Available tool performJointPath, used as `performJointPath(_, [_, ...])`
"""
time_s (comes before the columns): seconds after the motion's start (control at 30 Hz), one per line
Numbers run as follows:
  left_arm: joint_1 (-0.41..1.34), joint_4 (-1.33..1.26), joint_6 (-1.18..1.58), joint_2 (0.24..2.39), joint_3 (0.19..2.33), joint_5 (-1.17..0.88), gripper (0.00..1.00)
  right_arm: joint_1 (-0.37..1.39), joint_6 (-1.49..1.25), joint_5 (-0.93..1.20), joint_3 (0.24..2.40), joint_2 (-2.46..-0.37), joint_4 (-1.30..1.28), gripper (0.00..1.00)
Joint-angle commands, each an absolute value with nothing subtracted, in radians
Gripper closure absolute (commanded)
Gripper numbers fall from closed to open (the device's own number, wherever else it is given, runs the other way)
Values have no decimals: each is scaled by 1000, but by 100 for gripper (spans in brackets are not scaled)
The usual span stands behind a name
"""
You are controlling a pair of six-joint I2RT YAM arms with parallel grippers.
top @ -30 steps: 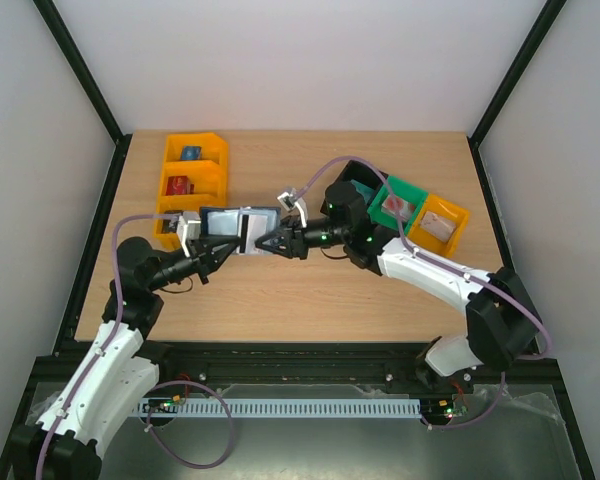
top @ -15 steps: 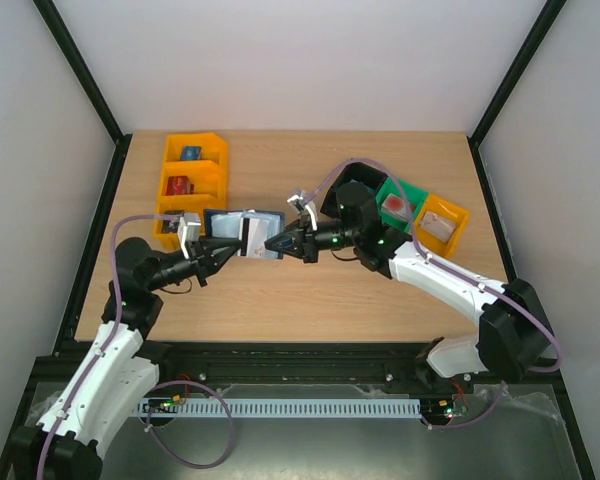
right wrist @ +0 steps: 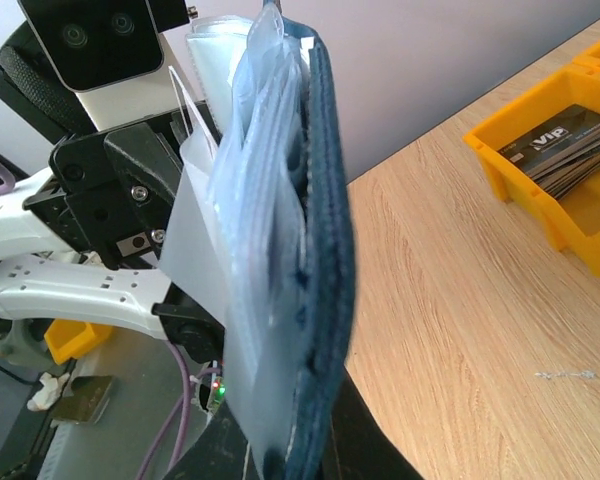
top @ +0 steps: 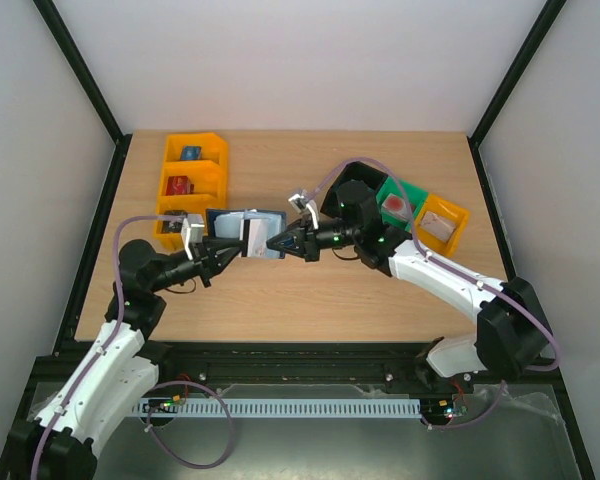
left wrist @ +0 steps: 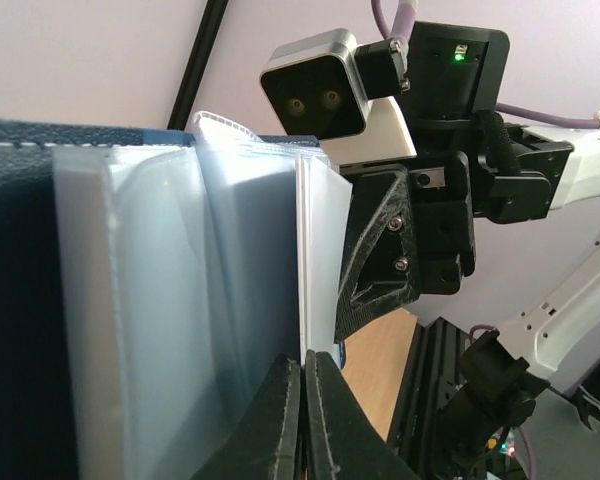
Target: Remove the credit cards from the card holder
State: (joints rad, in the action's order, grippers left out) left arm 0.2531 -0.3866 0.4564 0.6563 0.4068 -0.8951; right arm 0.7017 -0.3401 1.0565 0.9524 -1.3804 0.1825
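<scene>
The small navy folding card holder [top: 225,220], lifted left of middle, is now pinched tight by the right gripper [top: 271,243]; a thin pale credit card [left wrist: 302,250], pinched by the left gripper [left wrist: 305,395], can be pulled out

Bright, even light (wrist close-ups slightly soft).

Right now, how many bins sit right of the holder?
3: black bin partly under the right arm, green bin beside it, yellow bin farthest right. The arm may hide more.
</scene>
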Motion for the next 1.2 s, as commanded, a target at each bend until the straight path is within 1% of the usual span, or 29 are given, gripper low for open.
performJointPath(0.0, [250, -382, 439, 649, 413, -868, 98, 709, -313, 1086, 979, -1343, 177, 98])
performJointPath(0.13, [227, -266, 366, 634, 441, -802, 98, 681, -259, 1039, 960, -1310, 98, 98])
performJointPath(0.27, [205, -177, 243, 612, 459, -630, 98, 596, -258, 1016, 898, -1297, 54, 98])
performJointPath(0.33, [199, -154, 140, 600, 474, -605, 98, 550, -268, 1012, 871, -1306, 40, 98])
performJointPath(0.4, [198, -121, -30, 582, 504, -613, 98, 531, -283, 1002, 849, -1327, 36, 98])
performJointPath(0.47, [198, -95, -260, 545, 522, -592, 98, 530, -307, 988, 840, -1365, 30, 98])
performJointPath(0.57, [219, -154, -663, 481, 504, -454, 98, 541, -339, 976, 844, -1447, 24, 98])
performJointPath(0.63, [240, -230, -1020, 456, 461, -373, 98, 565, -337, 962, 849, -1478, 28, 98])
performJointPath(0.7, [248, -387, -1406, 417, 363, -356, 98, 590, -345, 973, 854, -1511, 50, 98])
performJointPath(0.73, [250, -492, -1644, 408, 276, -375, 98, 602, -346, 980, 862, -1535, 53, 98])
performJointPath(0.8, [249, -664, -1876, 411, 204, -441, 98, 622, -349, 984, 881, -1588, 49, 98])
performJointPath(0.87, [251, -704, -1944, 400, 193, -524, 98, 640, -353, 994, 903, -1644, 46, 98])
performJointPath(0.93, [262, -683, -1994, 381, 189, -574, 98, 660, -361, 1008, 926, -1701, 39, 98])
performJointPath(1.03, [283, -650, -2034, 369, 190, -591, 98, 677, -353, 1010, 972, -1789, -15, 98])
performJointPath(1.17, [298, -593, -2001, 348, 192, -582, 98, 680, -344, 1002, 1011, -1861, -82, 98])
